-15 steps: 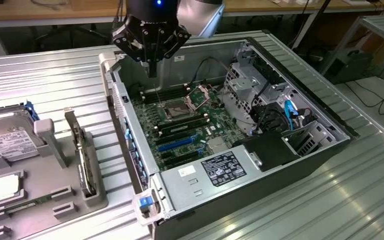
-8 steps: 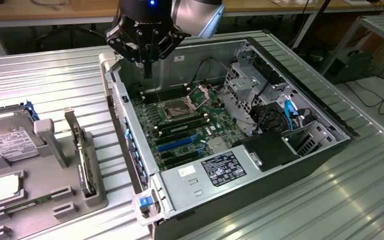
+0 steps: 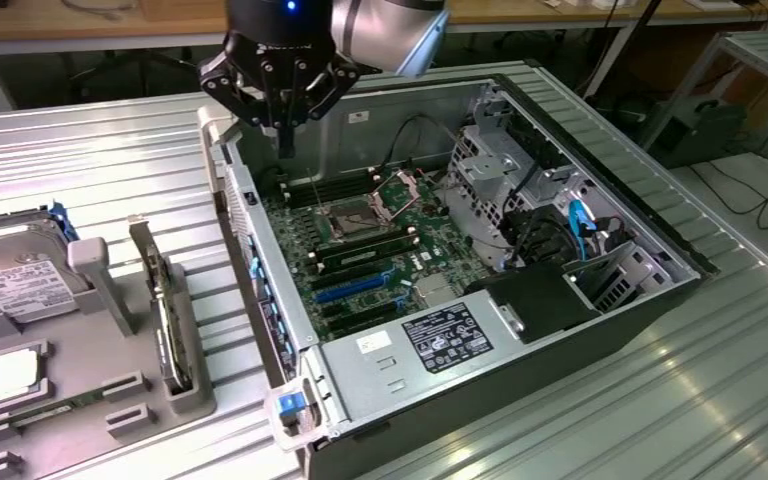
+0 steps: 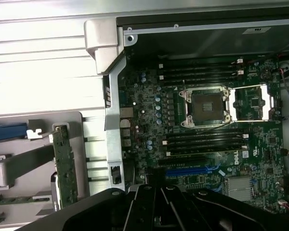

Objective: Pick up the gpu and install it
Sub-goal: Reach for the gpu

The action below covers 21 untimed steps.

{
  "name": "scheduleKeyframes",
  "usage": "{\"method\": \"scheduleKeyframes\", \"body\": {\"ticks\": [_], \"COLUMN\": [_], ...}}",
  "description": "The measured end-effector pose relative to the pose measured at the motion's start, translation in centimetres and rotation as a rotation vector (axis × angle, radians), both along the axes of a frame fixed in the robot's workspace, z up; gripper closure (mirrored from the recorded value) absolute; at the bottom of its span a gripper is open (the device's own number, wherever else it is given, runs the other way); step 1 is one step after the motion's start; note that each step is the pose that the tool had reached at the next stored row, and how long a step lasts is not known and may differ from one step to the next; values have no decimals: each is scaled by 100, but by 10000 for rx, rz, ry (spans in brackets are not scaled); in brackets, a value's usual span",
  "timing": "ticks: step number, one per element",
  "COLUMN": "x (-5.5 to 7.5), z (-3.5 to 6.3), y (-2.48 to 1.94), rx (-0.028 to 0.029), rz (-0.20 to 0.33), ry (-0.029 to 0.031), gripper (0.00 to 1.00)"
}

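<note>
Black tool (image 3: 284,138) closed, holding nothing, above rear of open computer case (image 3: 245,240). gpu (image 3: 165,320) upright on edge in grey holder (image 3: 80,372) on metal counter (image 3: 91,150), exterior view's left of case.

gpu (image 3: 165,318): upright in holder (image 3: 97,420), exterior view's left of computer case (image 3: 253,270)
hard drive (image 3: 13,280): on holder, farther left
motherboard (image 3: 373,248): inside computer case

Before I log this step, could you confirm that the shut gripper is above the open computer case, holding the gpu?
Not quite. The gripper is shut above the open computer case, but it holds nothing: the exterior view shows the gpu standing on edge in the grey holder beside the case.
</note>
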<state>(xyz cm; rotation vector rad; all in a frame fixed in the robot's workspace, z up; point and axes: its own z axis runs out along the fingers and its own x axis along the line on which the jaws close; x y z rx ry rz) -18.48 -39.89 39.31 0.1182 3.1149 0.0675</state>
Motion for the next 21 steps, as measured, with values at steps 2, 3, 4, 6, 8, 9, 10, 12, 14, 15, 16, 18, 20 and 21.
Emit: {"method": "scheduleKeyframes", "body": {"ticks": [2,3,4,6,8,9,10,12,14,15,16,18,20,21], "x": [-21,-32,-43,-63,-87,-100,-111,-132,-151,-167,-181,-200,-221,-234], "z": [0,-1,-1,-1,-1,-2,-2,-2,-3,-2,-3,-3,-4,-4], "y": [0,0,0,0,0,0,0,0,0,0,0,0,0,0], "rx": [1,0,0,1,0,0,0,0,0,-1,0,0,0,0], "rz": [0,0,0,0,0,0,1,1,0,0,0,0,0,0], "ry": [4,7,10,13,16,17,19,23,27,32,36,42,47,48], "gripper": [89,89,89,89,89,89,89,89,89,89,89,89,89,89]}}
